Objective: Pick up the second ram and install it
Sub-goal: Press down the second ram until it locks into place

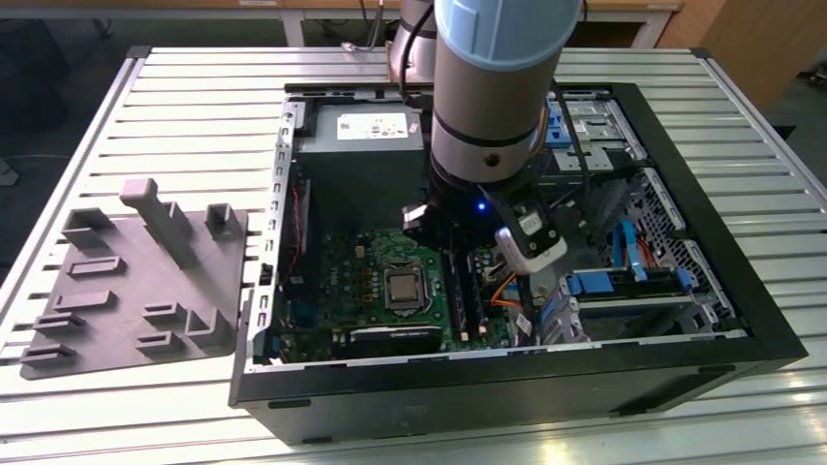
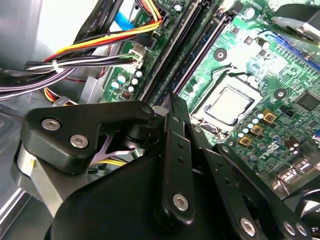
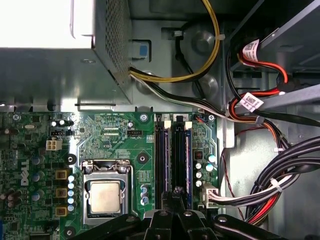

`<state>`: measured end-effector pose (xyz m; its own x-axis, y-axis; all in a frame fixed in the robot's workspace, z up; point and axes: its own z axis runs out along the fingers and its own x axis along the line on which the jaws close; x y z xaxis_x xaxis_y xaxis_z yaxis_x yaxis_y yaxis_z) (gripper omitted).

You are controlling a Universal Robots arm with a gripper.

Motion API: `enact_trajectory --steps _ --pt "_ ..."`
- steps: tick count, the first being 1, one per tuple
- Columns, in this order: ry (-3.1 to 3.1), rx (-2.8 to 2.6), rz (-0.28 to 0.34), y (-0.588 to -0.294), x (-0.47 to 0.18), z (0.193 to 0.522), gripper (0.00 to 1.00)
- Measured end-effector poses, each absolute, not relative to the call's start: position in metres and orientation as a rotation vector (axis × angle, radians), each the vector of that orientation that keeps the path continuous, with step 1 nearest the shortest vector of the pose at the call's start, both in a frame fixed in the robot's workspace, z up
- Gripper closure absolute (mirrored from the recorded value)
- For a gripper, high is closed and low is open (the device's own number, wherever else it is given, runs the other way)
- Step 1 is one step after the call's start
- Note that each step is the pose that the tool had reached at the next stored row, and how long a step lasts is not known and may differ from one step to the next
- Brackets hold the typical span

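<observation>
Found the second ram (image 3: 183, 150) standing on edge in 1 of the long black sockets on the green board (image 3: 120, 135), on the side nearer the bundled cables (image 3: 290, 165), as far as could be told; looked like a thin dark strip with a bluish face in both wrist views (image 2: 200, 55). Saw a neighbouring socket (image 3: 161, 155) just beside it, toward the processor (image 3: 105, 196).

Saw the end effector (image 3: 177, 192) directly over that stick, fingers (image 2: 176, 150) drawn together until the tips met, no gap left between them (image 2: 172, 102). Could not tell whether the tips pinched the stick's top edge or merely touched it.

Noted a metal power box (image 3: 45, 65) beyond the far end of the sockets, with yellow and black wires running from it.

In the exterior view, saw the arm (image 1: 498, 87) reaching straight down into the open computer case (image 1: 723, 320), which lay on its side on the slatted surface (image 1: 168, 407). Noted a grey moulded tray (image 1: 130, 291) with upright posts on the exterior view's left, apart from the case.
</observation>
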<state>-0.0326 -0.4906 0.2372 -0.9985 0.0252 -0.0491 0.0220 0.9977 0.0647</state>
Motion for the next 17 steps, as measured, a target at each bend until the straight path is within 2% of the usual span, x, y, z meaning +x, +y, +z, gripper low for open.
enact_trajectory --steps 17 --pt "3.090 0.036 0.099 -0.4967 -0.0326 0.2372 0.89"
